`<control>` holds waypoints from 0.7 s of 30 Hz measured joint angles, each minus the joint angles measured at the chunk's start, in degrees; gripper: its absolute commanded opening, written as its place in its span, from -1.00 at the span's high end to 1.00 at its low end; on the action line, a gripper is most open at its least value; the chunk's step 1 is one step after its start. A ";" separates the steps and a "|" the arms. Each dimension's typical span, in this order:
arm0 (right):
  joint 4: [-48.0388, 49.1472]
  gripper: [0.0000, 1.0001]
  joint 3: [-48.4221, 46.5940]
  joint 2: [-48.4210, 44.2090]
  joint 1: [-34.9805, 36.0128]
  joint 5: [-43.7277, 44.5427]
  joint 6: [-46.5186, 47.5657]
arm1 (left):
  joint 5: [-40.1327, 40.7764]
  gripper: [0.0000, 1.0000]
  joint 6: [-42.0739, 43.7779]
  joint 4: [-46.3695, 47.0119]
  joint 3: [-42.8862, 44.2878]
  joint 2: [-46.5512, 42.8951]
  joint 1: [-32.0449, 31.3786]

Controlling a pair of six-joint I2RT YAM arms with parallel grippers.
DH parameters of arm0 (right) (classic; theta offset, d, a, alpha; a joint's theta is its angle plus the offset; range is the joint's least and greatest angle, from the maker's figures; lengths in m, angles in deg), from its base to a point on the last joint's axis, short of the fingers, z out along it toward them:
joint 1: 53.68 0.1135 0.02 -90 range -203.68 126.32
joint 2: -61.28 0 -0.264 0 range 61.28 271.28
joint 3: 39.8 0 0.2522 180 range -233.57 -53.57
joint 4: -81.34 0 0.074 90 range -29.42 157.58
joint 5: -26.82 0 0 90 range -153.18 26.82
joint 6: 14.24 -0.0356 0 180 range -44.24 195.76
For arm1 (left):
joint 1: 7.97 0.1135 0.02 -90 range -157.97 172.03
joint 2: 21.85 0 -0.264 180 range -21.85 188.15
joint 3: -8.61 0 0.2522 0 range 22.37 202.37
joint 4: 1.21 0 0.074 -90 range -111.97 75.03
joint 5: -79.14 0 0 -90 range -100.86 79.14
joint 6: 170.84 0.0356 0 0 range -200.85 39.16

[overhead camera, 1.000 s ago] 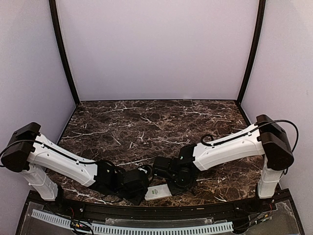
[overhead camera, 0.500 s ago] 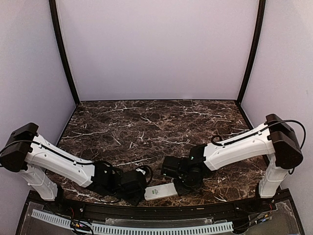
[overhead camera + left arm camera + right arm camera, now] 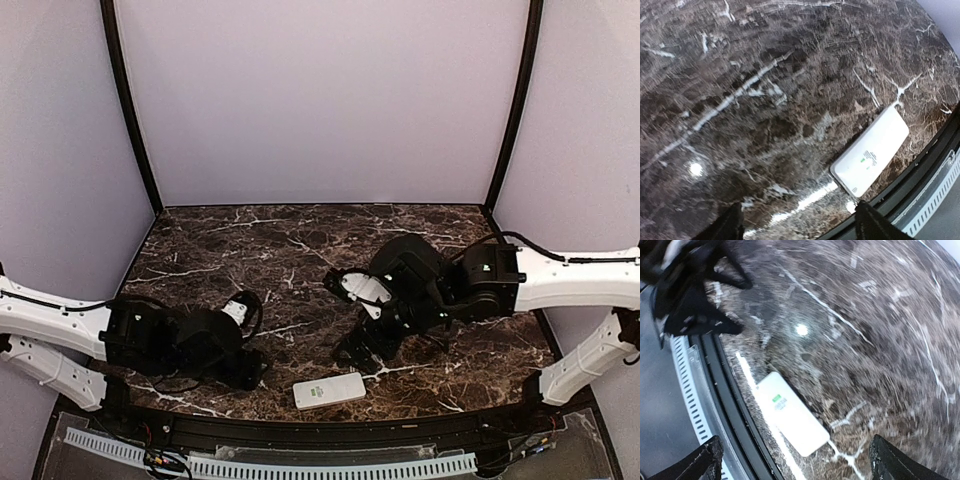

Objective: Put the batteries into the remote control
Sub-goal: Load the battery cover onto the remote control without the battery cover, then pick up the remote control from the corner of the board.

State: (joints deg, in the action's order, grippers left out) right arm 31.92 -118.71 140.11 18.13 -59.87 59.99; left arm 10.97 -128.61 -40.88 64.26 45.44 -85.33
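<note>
Remote control [image 3: 330, 390]: flat white handset, lying free on worktop [image 3: 300, 250] by front edge. Likely light, rigid, slick; grip across long edges. Left end effector [image 3: 800, 231], right end effector [image 3: 800, 462]: jaws apart, empty. No batteries discernible; wrist views blurred.

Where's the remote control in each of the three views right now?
Top external: the remote control lies at bottom centre, just inside the near table edge.
Left wrist: right of centre, low in the frame, lying diagonally.
Right wrist: lower left of centre, also diagonal.
Shared landmark: the black table edge runs close alongside the remote in all three.
</note>
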 measured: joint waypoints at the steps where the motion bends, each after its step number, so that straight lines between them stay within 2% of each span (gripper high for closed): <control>1: 1.57 -0.97 -0.74 0.35 0.11 -2.34 4.35 | 0.66 -0.76 0.70 -0.68 0.00 -2.56 1.73; 5: 5.49 -0.93 -4.28 6.03 0.83 -10.99 18.49 | 1.38 -0.91 4.94 -1.22 -0.04 -8.94 9.18; 9: 6.73 -0.92 -9.14 18.16 1.33 -14.95 27.74 | -0.63 -0.95 11.34 -0.22 -0.04 -12.13 19.19; 16: 6.34 -0.88 -12.74 33.48 1.70 -14.27 35.47 | -9.07 -0.90 22.69 1.86 2.67 -2.62 32.96; 21: 5.49 -0.64 -14.69 37.62 1.70 -13.57 36.81 | -16.39 -0.90 25.00 5.07 3.72 1.92 39.74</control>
State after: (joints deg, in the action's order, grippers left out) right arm 37.41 -133.40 177.73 19.84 -73.44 96.79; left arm -5.43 -103.61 -35.81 67.98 47.36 -45.60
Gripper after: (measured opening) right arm 0.884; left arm 0.949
